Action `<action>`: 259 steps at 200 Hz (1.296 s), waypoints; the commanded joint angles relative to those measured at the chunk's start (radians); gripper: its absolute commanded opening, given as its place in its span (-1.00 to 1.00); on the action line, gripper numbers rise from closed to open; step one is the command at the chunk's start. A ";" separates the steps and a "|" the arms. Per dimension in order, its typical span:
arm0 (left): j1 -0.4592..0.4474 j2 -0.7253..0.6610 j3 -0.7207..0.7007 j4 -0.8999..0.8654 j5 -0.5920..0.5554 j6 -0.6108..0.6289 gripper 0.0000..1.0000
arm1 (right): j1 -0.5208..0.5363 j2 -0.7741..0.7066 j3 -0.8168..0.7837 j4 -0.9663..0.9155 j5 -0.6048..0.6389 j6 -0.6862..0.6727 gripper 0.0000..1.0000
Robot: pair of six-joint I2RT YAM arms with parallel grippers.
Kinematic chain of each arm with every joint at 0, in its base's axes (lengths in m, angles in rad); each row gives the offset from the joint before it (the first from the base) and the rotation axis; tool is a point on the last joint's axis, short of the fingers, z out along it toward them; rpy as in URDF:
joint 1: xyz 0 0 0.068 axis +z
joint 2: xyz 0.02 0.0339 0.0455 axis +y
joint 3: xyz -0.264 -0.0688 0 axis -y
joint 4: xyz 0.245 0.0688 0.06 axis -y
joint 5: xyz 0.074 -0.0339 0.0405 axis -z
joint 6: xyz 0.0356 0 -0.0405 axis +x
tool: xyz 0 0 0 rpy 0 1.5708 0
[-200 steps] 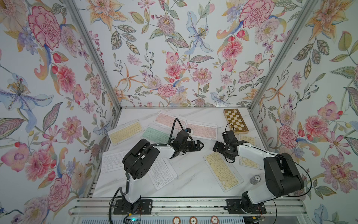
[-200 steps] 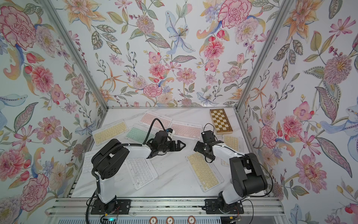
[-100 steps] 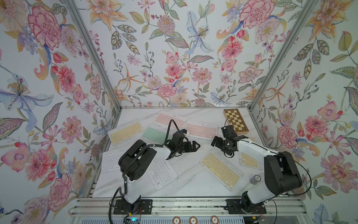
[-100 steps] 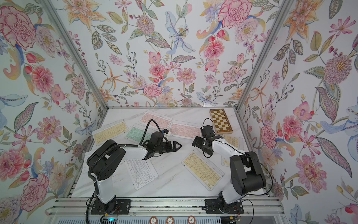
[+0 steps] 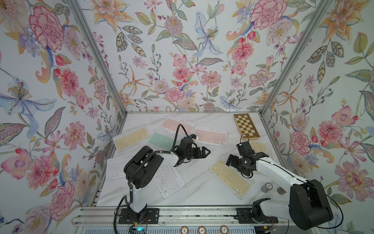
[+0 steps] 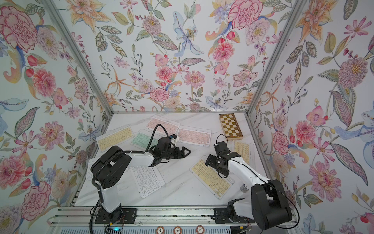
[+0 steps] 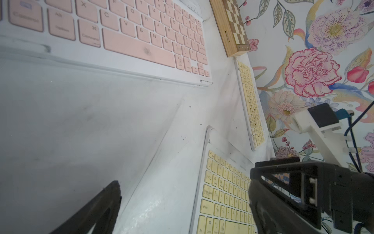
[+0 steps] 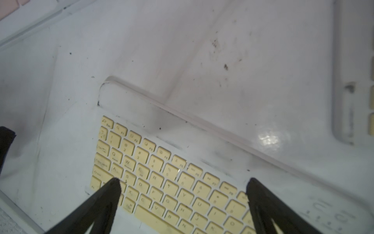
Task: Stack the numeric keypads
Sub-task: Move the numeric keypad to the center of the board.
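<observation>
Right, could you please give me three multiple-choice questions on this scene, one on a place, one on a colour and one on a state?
1. Where on the white marble table does the brown-and-cream checkered wooden chessboard lie?
A. far right corner
B. near left corner
C. centre

2. What colour are the keys of the slim rectangular keypad below the right gripper?
A. pink
B. mint green
C. yellow

3. In what state is the right gripper?
A. shut on a keypad
B. open and empty
C. shut and empty

Answers: 1 A, it sits where the back and right walls meet; 2 C, the right wrist view shows yellow keys between the fingers; 3 B, the fingers stand wide apart, gripping nothing.
</observation>
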 commanded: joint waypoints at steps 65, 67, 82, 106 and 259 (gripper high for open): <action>0.039 -0.042 -0.069 0.059 0.033 -0.019 0.99 | 0.069 0.135 -0.005 0.099 -0.041 0.054 0.98; 0.041 -0.044 -0.071 0.058 0.033 -0.019 0.99 | 0.070 0.138 -0.005 0.102 -0.041 0.054 0.98; 0.054 -0.055 -0.079 0.056 0.033 -0.017 0.99 | 0.073 0.159 0.003 0.133 -0.049 0.055 0.98; 0.078 -0.074 -0.095 0.056 0.034 -0.014 0.99 | 0.080 0.214 0.035 0.195 -0.065 0.059 0.98; 0.153 -0.161 -0.218 0.031 0.051 -0.006 0.98 | -0.061 0.198 0.123 0.203 -0.152 -0.105 0.98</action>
